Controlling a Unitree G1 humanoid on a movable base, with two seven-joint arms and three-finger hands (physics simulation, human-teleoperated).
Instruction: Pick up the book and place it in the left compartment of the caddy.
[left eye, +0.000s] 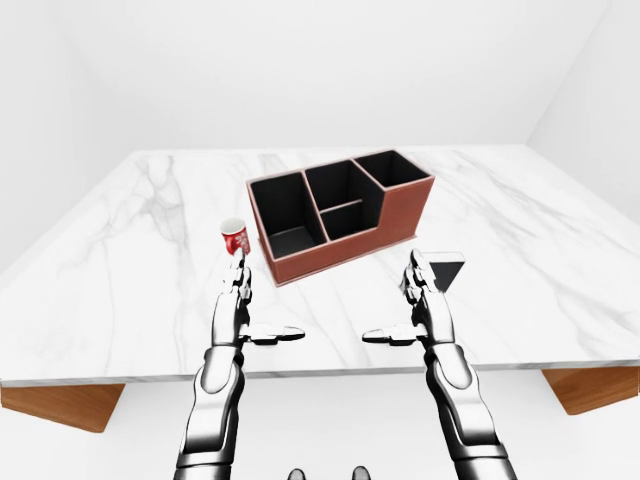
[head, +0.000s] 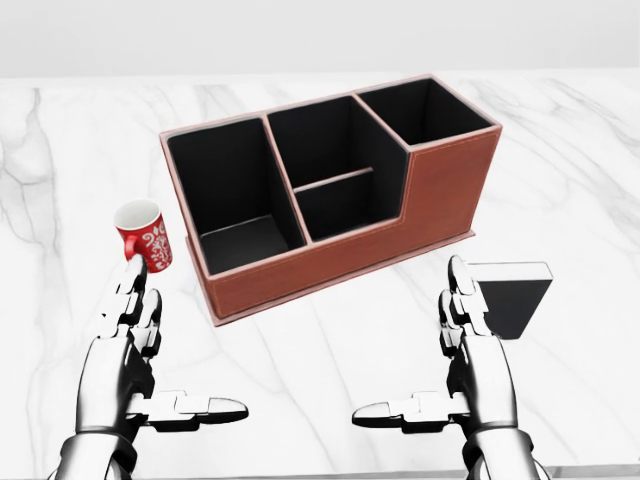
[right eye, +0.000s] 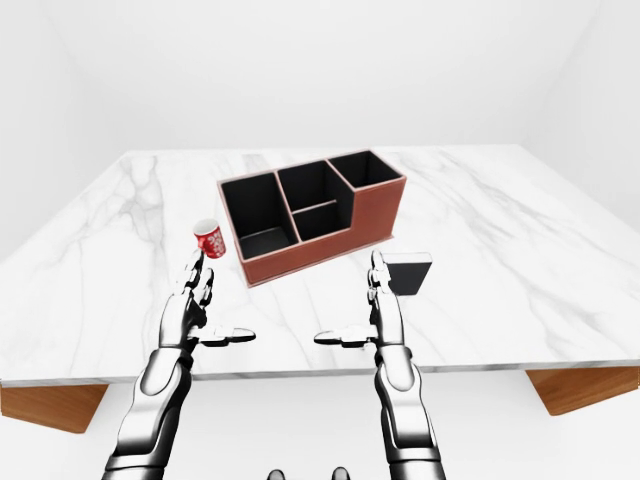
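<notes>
The book is seen in the head view standing upright on the marble counter, dark cover toward the camera, just off the right end of the caddy and apart from it. The caddy is a red-brown box with black-lined compartments, set at an angle near the middle of the counter; its left compartment is the large one at the view's left. A red cup stands upright just beside the caddy's left end. The left hand is held over the counter's near edge with fingers spread and thumb extended inward, gripping nothing. The right hand is posed the same way, open and empty, its fingertips overlapping the book's left edge in the picture; contact cannot be determined.

In the left-eye view, the whole counter is visible, with the caddy, cup and book grouped at its middle and well clear of its side edges. Both forearms are raised from below the near edge.

In the right-eye view, the same layout is shown, with the book visible beyond the right hand.
</notes>
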